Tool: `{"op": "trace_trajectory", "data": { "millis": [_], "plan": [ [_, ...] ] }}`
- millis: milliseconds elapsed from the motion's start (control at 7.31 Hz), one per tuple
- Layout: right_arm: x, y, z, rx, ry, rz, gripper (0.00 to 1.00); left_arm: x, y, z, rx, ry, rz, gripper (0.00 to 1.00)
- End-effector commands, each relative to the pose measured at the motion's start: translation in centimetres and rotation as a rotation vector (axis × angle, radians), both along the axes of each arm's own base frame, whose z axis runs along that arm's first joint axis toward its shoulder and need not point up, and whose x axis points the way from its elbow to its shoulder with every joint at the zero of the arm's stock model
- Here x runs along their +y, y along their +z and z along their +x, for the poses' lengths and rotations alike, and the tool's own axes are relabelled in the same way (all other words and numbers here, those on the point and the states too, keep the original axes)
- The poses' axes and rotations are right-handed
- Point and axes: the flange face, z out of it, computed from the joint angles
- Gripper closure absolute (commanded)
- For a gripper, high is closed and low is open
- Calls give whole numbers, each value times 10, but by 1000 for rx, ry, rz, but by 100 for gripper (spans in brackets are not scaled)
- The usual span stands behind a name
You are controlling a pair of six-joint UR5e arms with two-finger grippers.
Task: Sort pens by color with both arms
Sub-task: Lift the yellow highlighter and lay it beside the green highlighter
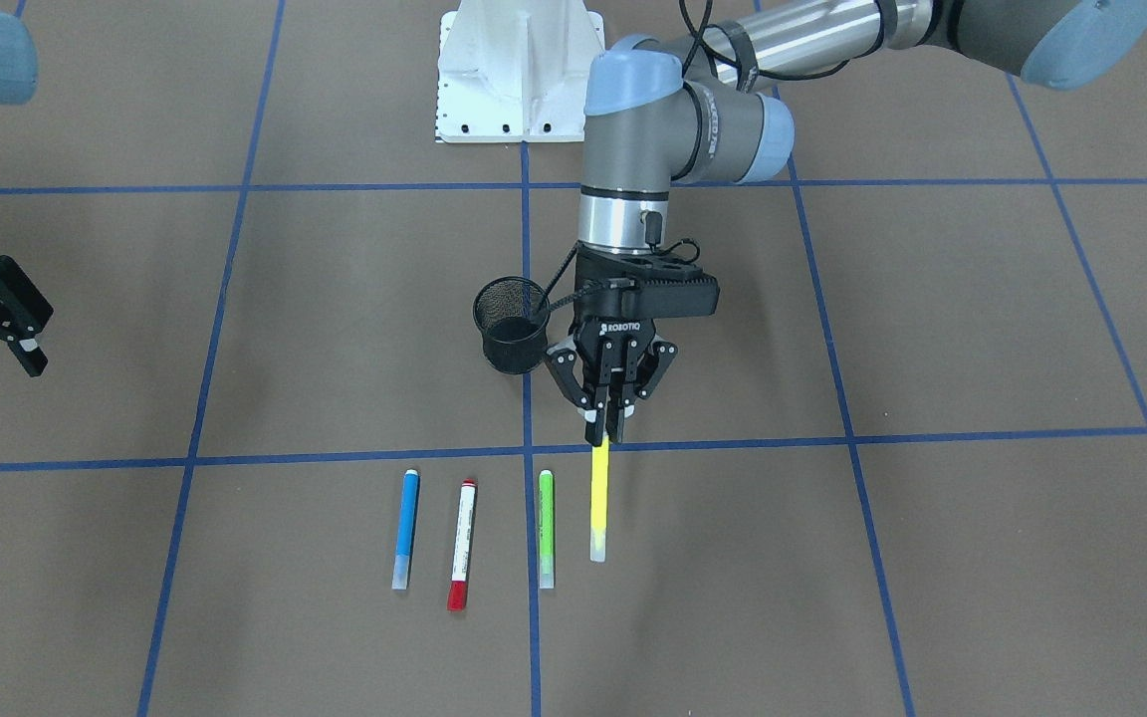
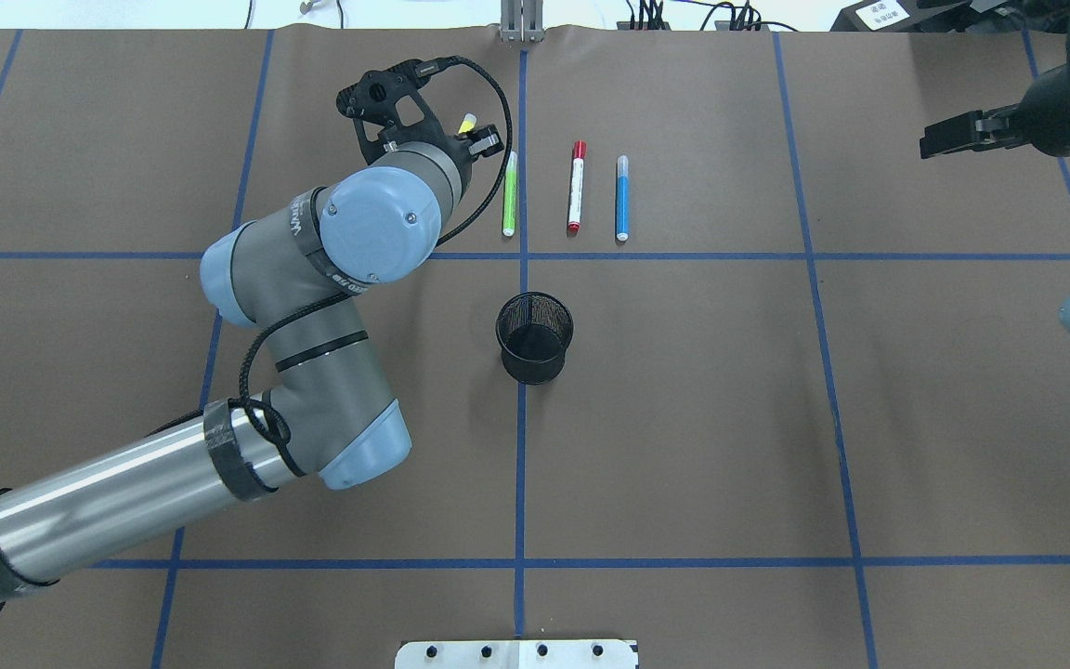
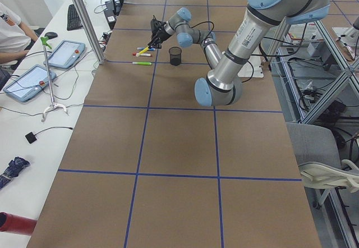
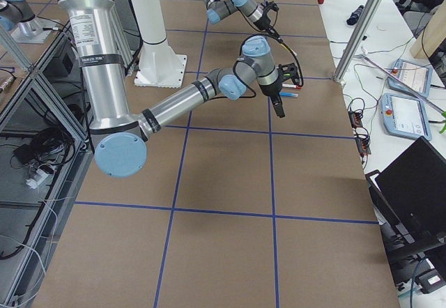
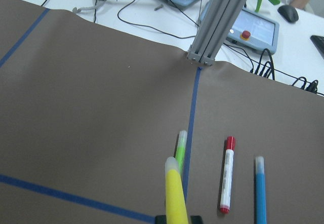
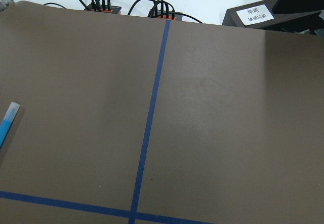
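My left gripper is shut on one end of the yellow pen, which points away from the robot; the left wrist view shows the pen above the paper. To its side, three pens lie parallel on the table: the green pen, the white pen with the red cap and the blue pen. They also show in the overhead view: green, red-capped, blue. My right gripper hangs open and empty, far off to the side of the pens.
A black mesh cup stands upright near the table's middle, between the pens and the robot, close beside my left wrist. The white pedestal base is at the robot's edge. Blue tape lines grid the brown table cover.
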Motion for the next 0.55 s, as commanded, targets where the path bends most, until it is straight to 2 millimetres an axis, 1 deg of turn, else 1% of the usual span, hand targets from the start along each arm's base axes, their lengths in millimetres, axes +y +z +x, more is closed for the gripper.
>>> {"op": "trace_trajectory", "data": {
  "millis": [0,137,273,410],
  "plan": [
    [0,3,0,3,1,-4,0,-46,47,31,-2,-60,16,100],
    [0,3,0,6,4,-5,0,-51,66,39,-16,-60,7,100],
    [-1,3,0,6,5,-3,0,-50,75,39,-22,-60,3,100],
    [0,3,-1,5,2,-3,0,-46,75,41,-14,-52,9,100]
  ]
}}
